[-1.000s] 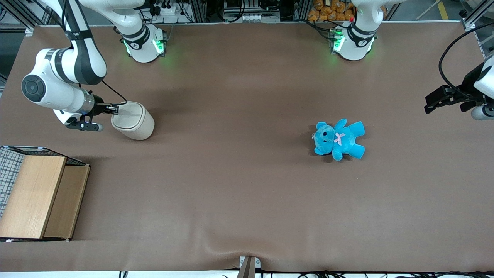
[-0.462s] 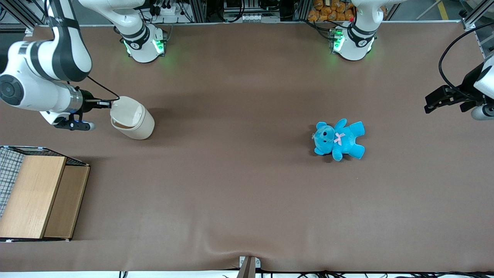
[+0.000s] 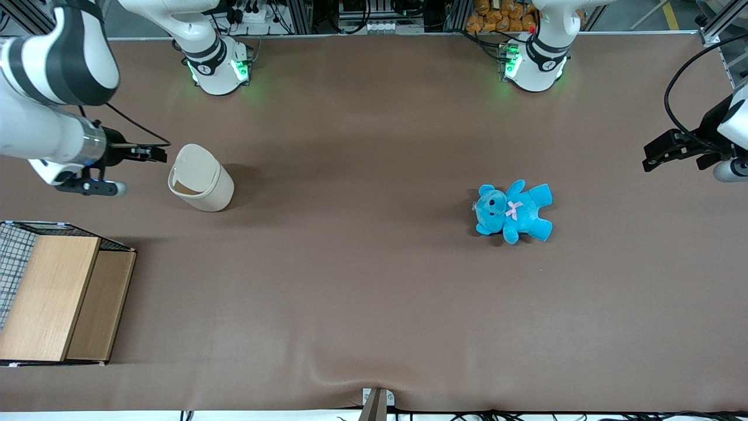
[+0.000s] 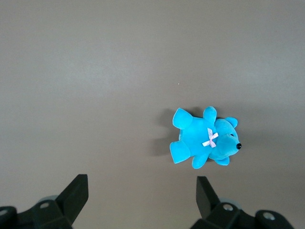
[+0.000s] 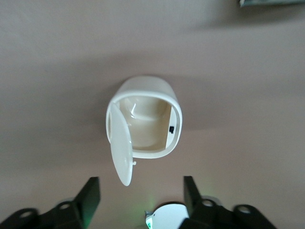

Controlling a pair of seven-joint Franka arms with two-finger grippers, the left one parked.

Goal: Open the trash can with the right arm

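Note:
The cream-white trash can stands on the brown table toward the working arm's end. Its hinged lid is swung up and the inside shows. My right arm's gripper hovers beside the can, a short gap from the lid's edge and touching nothing. In the right wrist view the can is open and empty, with the lid tilted up. My gripper is above it with its fingers wide apart and nothing between them.
A wooden box with wire mesh sits nearer the front camera than the can. A blue teddy lies toward the parked arm's end and also shows in the left wrist view. The arm bases stand at the table's back edge.
The lid has gone from closed to swung up. My gripper has let go of its edge and drawn back from the can toward the working arm's end.

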